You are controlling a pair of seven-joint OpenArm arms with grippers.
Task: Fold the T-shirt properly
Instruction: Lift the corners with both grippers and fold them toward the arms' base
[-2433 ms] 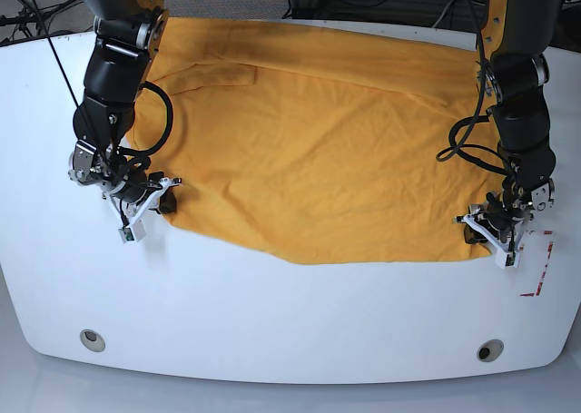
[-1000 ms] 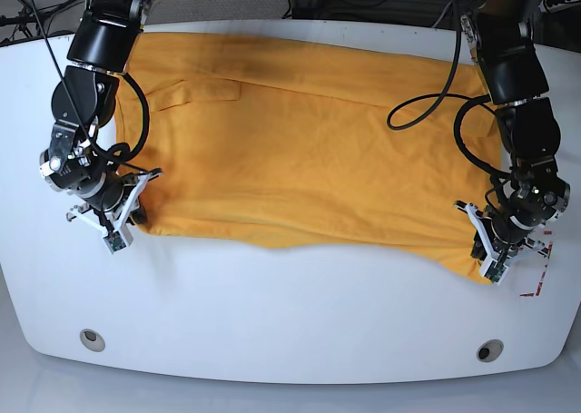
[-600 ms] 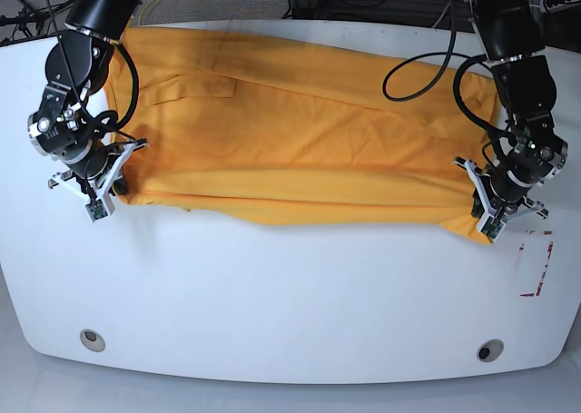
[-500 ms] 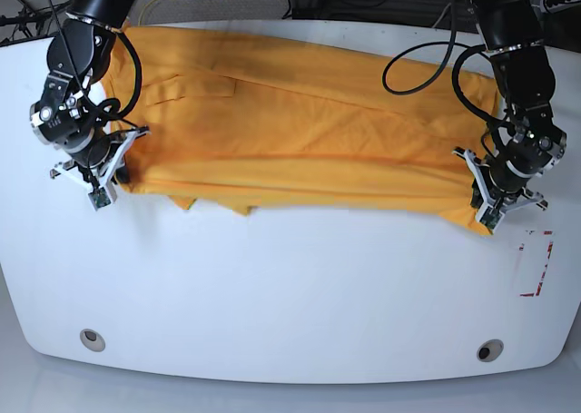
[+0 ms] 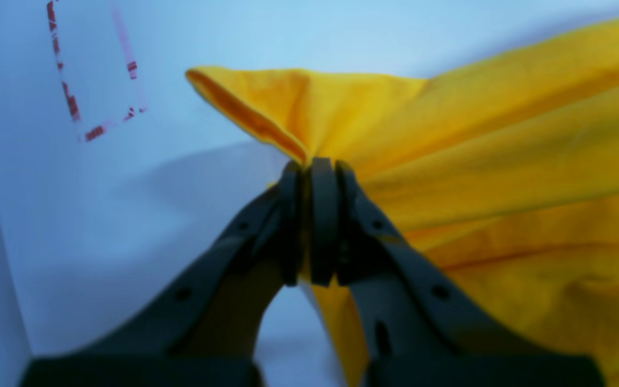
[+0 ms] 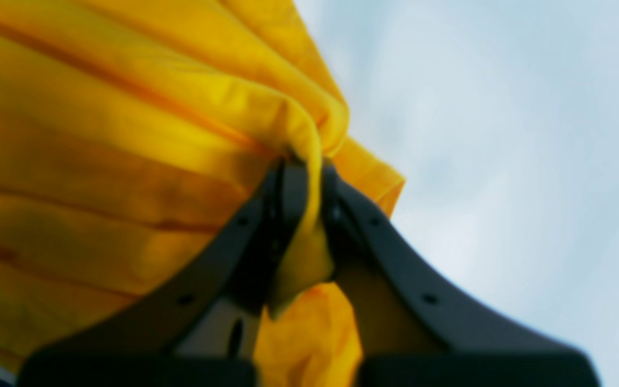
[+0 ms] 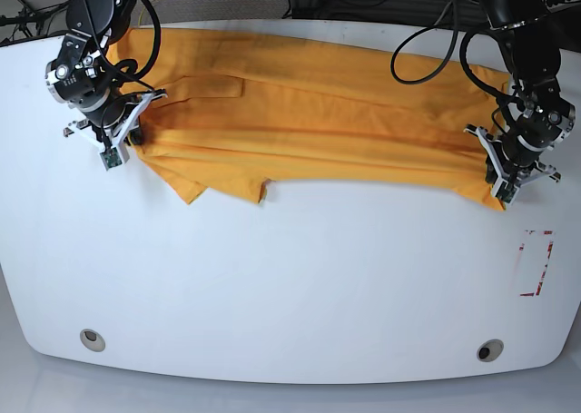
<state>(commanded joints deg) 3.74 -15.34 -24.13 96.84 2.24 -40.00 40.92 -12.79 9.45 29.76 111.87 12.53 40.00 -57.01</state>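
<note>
In the left wrist view, the left tool [image 5: 312, 215] has its dark jaws pressed together on a bunched corner of the T-shirt [image 5: 503, 161], the yellow cloth fanning away to the right in taut folds. Behind it lies the white table [image 5: 100, 215], marked with a red dashed rectangle [image 5: 94, 70].

In the right wrist view, the right tool [image 6: 304, 215] pinches a gathered fold of the T-shirt [image 6: 100, 161], with a tuft of cloth hanging down between its jaws; the blurred table [image 6: 503, 134] fills the right side.

In the base view, the T-shirt [image 7: 318, 122] stretches as a long orange-yellow band across the far half of the table [image 7: 290, 286]. The right tool [image 7: 118, 136] grips its end on the view's left, the left tool [image 7: 504, 172] its end on the view's right. A loose flap sags toward the near edge, closer to the right tool. The red dashed rectangle [image 7: 536, 263] lies near the left tool, apart from the cloth.
</note>
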